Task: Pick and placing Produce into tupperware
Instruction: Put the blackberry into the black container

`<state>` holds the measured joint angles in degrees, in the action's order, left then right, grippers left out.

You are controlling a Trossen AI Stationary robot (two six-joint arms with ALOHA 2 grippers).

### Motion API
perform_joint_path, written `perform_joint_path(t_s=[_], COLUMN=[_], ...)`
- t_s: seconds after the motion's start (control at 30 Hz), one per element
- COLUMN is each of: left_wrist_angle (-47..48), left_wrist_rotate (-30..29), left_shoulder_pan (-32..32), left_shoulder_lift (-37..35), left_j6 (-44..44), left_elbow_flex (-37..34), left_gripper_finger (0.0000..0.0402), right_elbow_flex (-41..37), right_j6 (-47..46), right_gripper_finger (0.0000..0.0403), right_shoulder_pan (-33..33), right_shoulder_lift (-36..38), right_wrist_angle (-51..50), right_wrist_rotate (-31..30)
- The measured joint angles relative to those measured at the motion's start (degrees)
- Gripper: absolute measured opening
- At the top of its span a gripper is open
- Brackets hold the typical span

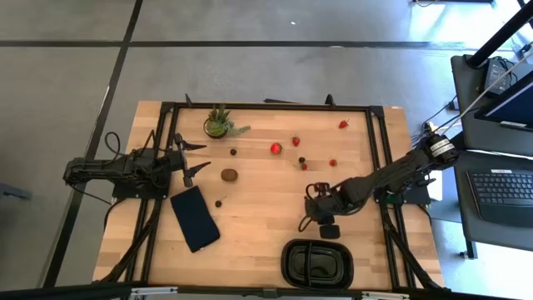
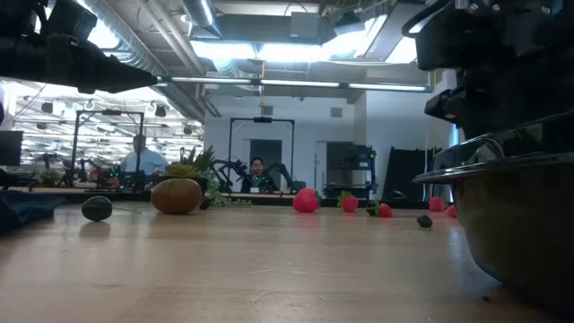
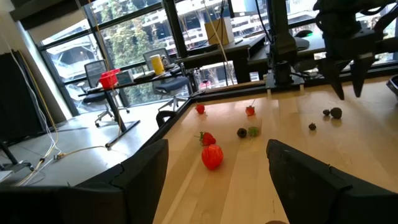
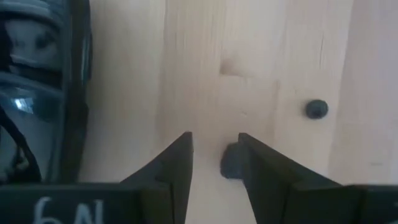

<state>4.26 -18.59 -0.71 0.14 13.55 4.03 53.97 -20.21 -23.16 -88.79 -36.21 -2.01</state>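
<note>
Red strawberries (image 1: pixel 276 147) and tiny dark berries (image 1: pixel 301 160) lie scattered over the far middle of the table. The brown kiwi (image 1: pixel 228 175) rests left of centre. The black tupperware (image 1: pixel 287 260) sits at the near edge. My right gripper (image 4: pixel 214 140) points down at the table just beyond the tupperware (image 4: pixel 37 93), open by a narrow gap. A small dark berry (image 4: pixel 230 163) lies on the wood between its fingertips, close to one finger. A second berry (image 4: pixel 317 109) lies a little way off. My left gripper (image 1: pixel 200 158) waits open at the table's left, near the kiwi.
A spiky green potted plant (image 1: pixel 218 123) stands at the far left. A flat navy slab (image 1: pixel 195 218) lies near my left gripper. A black frame (image 1: pixel 376 133) borders the work area. People sit in the room beyond the table (image 2: pixel 258 172).
</note>
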Motion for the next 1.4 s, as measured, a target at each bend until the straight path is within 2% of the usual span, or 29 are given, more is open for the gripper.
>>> perform_joint_path(t_s=[0.13, 0.5, 0.83, 0.97, 1.23, 1.4], left_wrist_angle=[0.0, 0.0, 0.0, 0.0, 0.0, 0.0], left_wrist_rotate=[0.0, 0.0, 0.0, 0.0, 0.0, 0.0], left_shoulder_pan=[0.0, 0.0, 0.0, 0.0, 0.0, 0.0], left_shoulder_lift=[0.0, 0.0, 0.0, 0.0, 0.0, 0.0], left_j6=[0.0, 0.1, 0.1, 0.1, 0.1, 0.1], left_elbow_flex=[0.0, 0.0, 0.0, 0.0, 0.0, 0.0], left_gripper_finger=[0.0265, 0.0265, 0.0265, 0.0265, 0.0265, 0.0265], right_elbow_flex=[0.0, 0.0, 0.0, 0.0, 0.0, 0.0], right_j6=[-3.2, 1.1, 1.5, 1.4, 1.2, 1.2], right_gripper_finger=[0.0130, 0.0130, 0.0136, 0.0162, 0.0244, 0.0278], right_shoulder_pan=[0.0, 0.0, 0.2, 0.2, 0.2, 0.2], right_shoulder_lift=[0.0, 0.0, 0.0, 0.0, 0.0, 0.0], right_wrist_angle=[0.9, 1.4, 2.2, 2.2, 2.0, 2.0], right_wrist_rotate=[0.1, 0.1, -1.4, -1.4, -1.4, -1.4])
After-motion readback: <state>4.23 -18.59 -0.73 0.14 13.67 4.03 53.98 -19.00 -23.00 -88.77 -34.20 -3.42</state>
